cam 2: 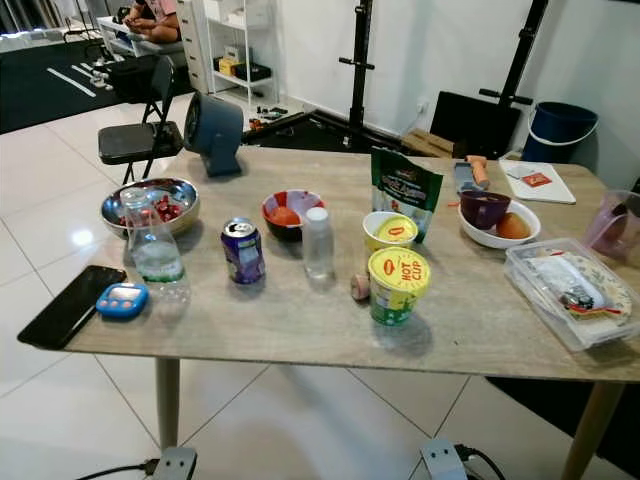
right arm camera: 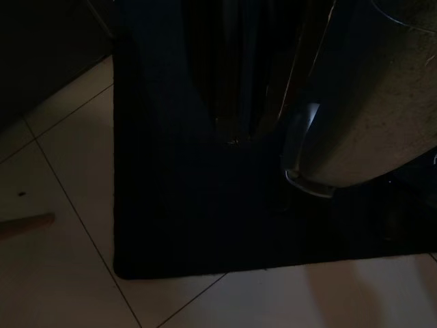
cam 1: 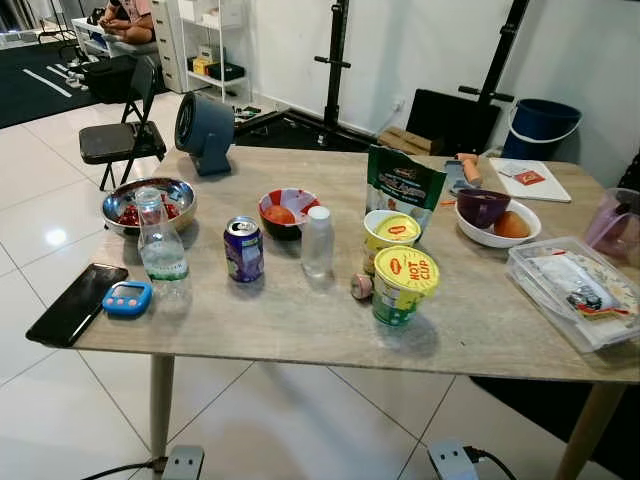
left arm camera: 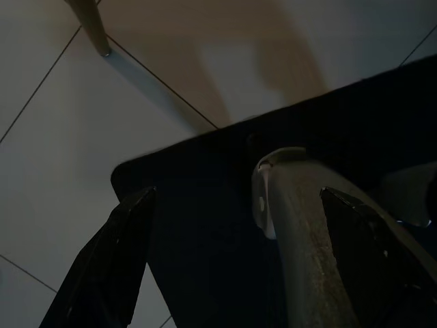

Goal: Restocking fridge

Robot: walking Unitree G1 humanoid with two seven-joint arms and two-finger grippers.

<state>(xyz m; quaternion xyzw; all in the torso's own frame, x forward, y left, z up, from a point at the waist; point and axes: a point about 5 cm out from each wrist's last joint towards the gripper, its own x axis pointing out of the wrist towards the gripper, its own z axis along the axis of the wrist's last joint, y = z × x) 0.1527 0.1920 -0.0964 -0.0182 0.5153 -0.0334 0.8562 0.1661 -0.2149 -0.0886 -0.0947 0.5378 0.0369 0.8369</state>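
On a beige table (cam 1: pixel 300 320) in front of me stand a clear water bottle (cam 1: pixel 160 250), a purple drink can (cam 1: pixel 243 249), a small white-capped bottle (cam 1: pixel 317 242), two yellow-lidded noodle cups (cam 1: pixel 404 285) and a green pouch (cam 1: pixel 403 184). A red-and-white bowl (cam 1: pixel 286 211) sits behind the can. Further left is a metal bowl (cam 1: pixel 148 204) holding red pieces. My left gripper (left arm camera: pixel 235 266) hangs below, open and empty, over a dark mat (left arm camera: pixel 205 225). My right arm hangs idle above the dark mat (right arm camera: pixel 205 219).
A white bowl (cam 1: pixel 497 222) with a purple cup and an orange fruit, and a clear plastic box (cam 1: pixel 575 290), sit at the right. A phone (cam 1: pixel 76 303) and blue timer (cam 1: pixel 127 298) lie front left. A grey fan (cam 1: pixel 203 129), folding chair (cam 1: pixel 118 130) and blue bucket (cam 1: pixel 541 125) stand behind.
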